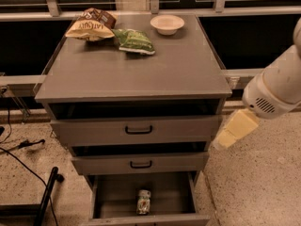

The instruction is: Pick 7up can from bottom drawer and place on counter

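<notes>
The 7up can (pixel 143 201) lies on its side on the grey floor of the bottom drawer (pixel 113 197), which is pulled out at the foot of the cabinet. The counter (pixel 141 74) is the flat grey top of that cabinet. My gripper (pixel 233 132) hangs from the white arm (pixel 275 91) at the right. It sits just off the cabinet's right front corner, level with the two upper drawers, well above and to the right of the can. Nothing is seen in it.
At the back of the counter lie a brown snack bag (pixel 91 26), a green snack bag (pixel 134 40) and a white bowl (pixel 167 24). Both upper drawers (pixel 138 130) are slightly ajar. Cables and a black pole (pixel 47 199) lie on the floor at left.
</notes>
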Motion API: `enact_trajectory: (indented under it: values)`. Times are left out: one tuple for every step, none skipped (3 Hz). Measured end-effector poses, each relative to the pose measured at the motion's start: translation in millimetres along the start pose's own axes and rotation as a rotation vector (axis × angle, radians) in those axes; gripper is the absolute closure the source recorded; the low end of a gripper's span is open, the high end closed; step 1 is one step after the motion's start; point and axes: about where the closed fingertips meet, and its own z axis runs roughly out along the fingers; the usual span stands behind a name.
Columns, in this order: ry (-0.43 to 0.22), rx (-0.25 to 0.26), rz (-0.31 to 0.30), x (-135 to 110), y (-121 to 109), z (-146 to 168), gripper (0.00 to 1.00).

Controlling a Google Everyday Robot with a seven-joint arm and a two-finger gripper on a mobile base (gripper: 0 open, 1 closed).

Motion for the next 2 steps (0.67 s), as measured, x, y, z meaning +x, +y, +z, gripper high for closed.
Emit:
enact_trajectory:
  values:
    - [0.000,-0.008,0.102,0.0,0.9,37.6,0.00]
    - [0.013,-0.012,0.227,0.3,3.8,74.7,0.00]
